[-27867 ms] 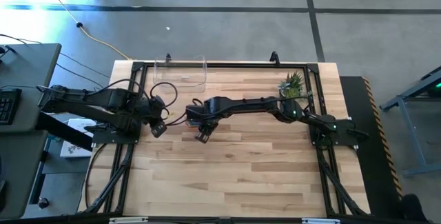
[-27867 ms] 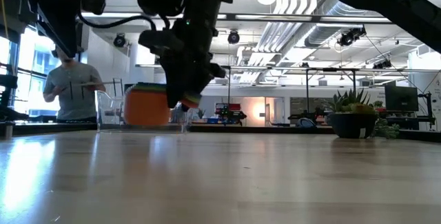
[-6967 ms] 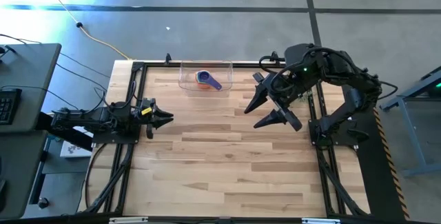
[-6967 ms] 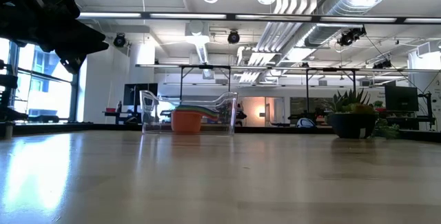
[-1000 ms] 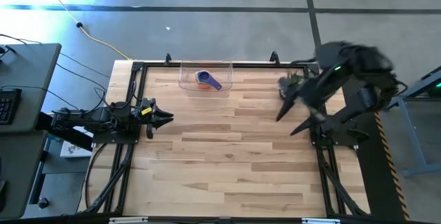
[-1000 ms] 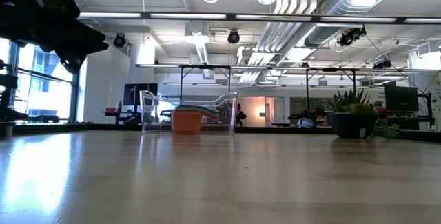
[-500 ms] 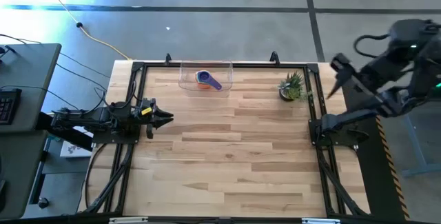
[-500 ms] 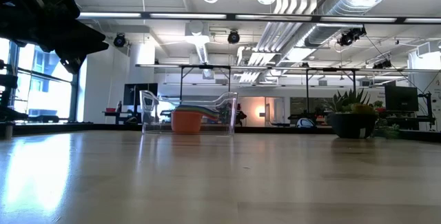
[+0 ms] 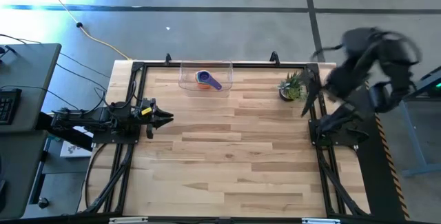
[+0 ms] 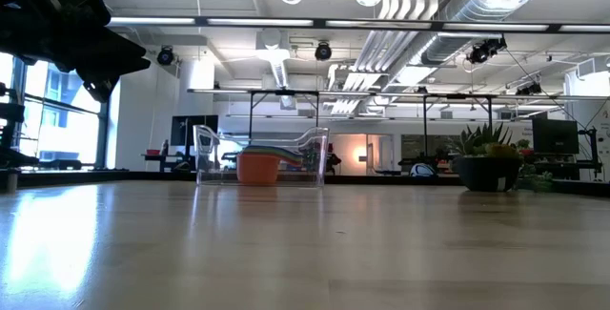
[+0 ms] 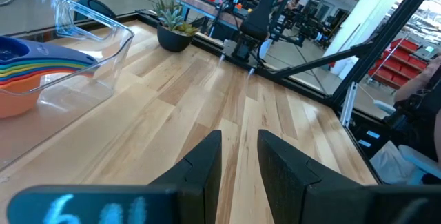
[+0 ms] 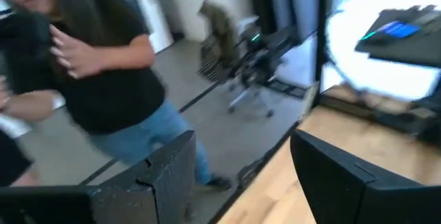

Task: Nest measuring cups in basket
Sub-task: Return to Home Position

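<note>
Measuring cups (image 9: pixel 204 79) sit nested in basket (image 9: pixel 186 83) at 12 o'clock; left gripper (image 9: pixel 167 118), 9 o'clock, fingers slightly apart; right gripper (image 12: pixel 242 140), 2 o'clock, fingers spread.

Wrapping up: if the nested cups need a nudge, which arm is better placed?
Left, probably. The left gripper rests over the table with the clear bin and measuring cups in its wrist view; the right gripper faces the room.
</note>
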